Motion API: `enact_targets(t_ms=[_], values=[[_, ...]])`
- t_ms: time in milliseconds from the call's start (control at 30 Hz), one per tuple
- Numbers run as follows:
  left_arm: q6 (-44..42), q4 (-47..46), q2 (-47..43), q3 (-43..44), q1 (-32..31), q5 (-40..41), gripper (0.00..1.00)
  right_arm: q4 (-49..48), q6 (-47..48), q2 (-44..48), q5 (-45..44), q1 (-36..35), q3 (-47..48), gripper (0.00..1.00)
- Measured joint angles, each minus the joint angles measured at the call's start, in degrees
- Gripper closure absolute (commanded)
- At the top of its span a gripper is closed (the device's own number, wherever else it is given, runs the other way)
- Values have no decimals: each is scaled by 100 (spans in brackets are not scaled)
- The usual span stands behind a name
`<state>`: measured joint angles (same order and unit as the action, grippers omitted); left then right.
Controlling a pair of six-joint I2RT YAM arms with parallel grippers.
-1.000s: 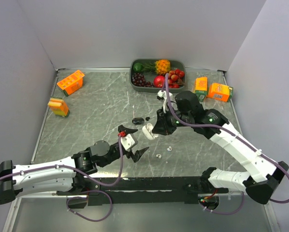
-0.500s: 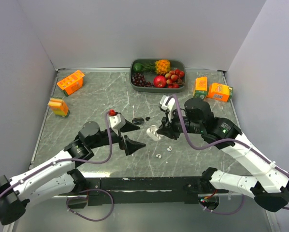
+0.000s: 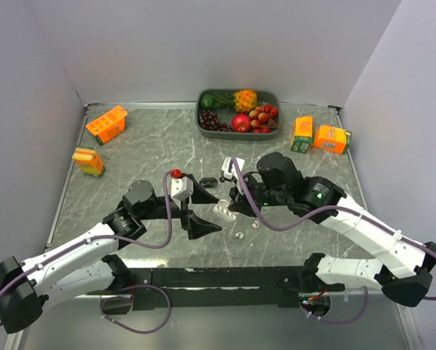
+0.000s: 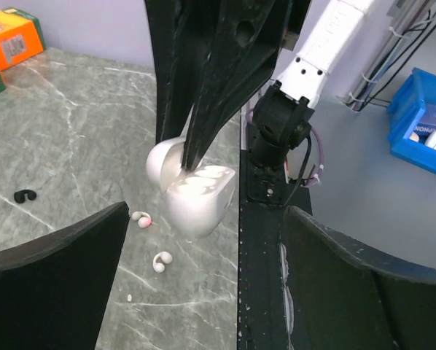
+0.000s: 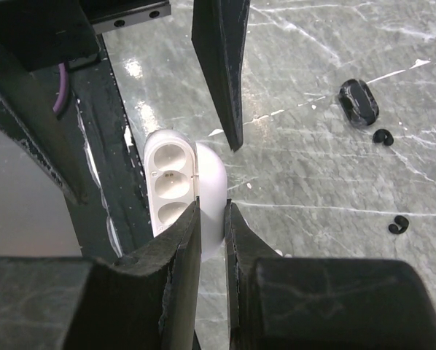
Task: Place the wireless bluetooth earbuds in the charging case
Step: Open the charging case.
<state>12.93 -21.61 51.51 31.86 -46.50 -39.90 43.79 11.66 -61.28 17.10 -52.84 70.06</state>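
Nearby, white earbuds (image 4: 160, 261) on table (image 4: 72, 131); left fingers (image 5: 222, 73) beside charging case (image 5: 176, 191).

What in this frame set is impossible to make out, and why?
White earbuds: top and left wrist views, too small to tell left bud from right.
Black case: right wrist view, too small to tell open from shut.
White case: right wrist view, its lid partly covered by the right claw.

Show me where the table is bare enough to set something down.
Bare tabletop lies between the left cartons and the fruit tray, and just in front of the right cartons. The centre is crowded: white case, white earbuds, black earbuds.
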Motion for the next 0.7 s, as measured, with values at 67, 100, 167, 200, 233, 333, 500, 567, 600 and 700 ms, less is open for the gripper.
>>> enact_targets(t_ms=[67,100,167,200,233,333,500,567,600,700], values=[[-15,-11,87,4,0,-72,14,-7,0,-52,-42,-31,0,100],[-15,-4,127,4,0,-85,15,-11,0,-79,-79,-55,0,100],[-15,4,181,4,0,-92,18,-11,0,-129,-151,-109,0,100],[-15,4,190,4,0,-90,20,-17,0,-151,-177,-140,0,100],[-15,2,190,4,2,-90,22,-31,0,-168,-208,-168,0,100],[-11,-2,190,4,2,-83,25,-76,-2,-181,-271,-221,2,100],[0,-35,212,4,2,-90,28,-98,-2,-186,-330,-295,11,100],[4,-42,262,4,2,-94,31,-101,-2,-186,-365,-319,11,100],[4,-39,289,4,2,-94,35,-101,-2,-186,-385,-328,11,100],[2,-26,356,4,2,-103,49,-101,-2,-186,-420,-348,20,100]])
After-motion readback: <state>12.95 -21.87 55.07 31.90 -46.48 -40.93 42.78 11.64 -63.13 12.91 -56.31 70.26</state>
